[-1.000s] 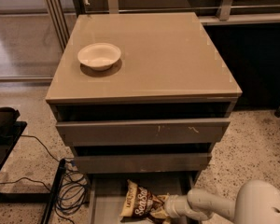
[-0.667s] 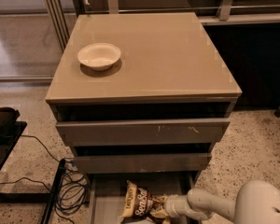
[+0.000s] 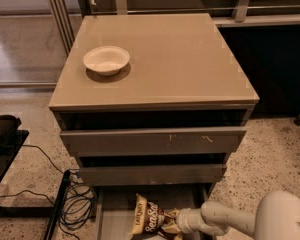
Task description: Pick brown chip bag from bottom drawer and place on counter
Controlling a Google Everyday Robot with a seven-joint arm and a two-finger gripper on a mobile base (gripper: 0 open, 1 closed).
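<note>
Down at the near edge of the scene, low under the cabinet, your hand (image 3: 176, 221) sits at the right end of the brown chip bag (image 3: 151, 219) — the bag lies just to its left, flat on the floor of the bottom drawer (image 3: 112, 218), which stands pulled out toward you. Its long axis seems to run left to right with a slight tilt, so the hand meets it end-on from the right, with the arm (image 3: 225, 218) reaching in from the near right corner. Hand and bag look to be touching, but whether the hand has closed on the crinkled edge or merely rests against it you cannot tell — the wrist covers that spot. The bag's near edge and the drawer's front are cut off by the bottom of the view, which also leaves the bag's full length unsure. As a judgement, the lift should first come out toward you, clear of the two upper drawers (image 3: 152, 141) overhanging the tray's far part, before rising to the counter (image 3: 190, 64), the surface where a white bowl (image 3: 106, 59) sits on the left side.
</note>
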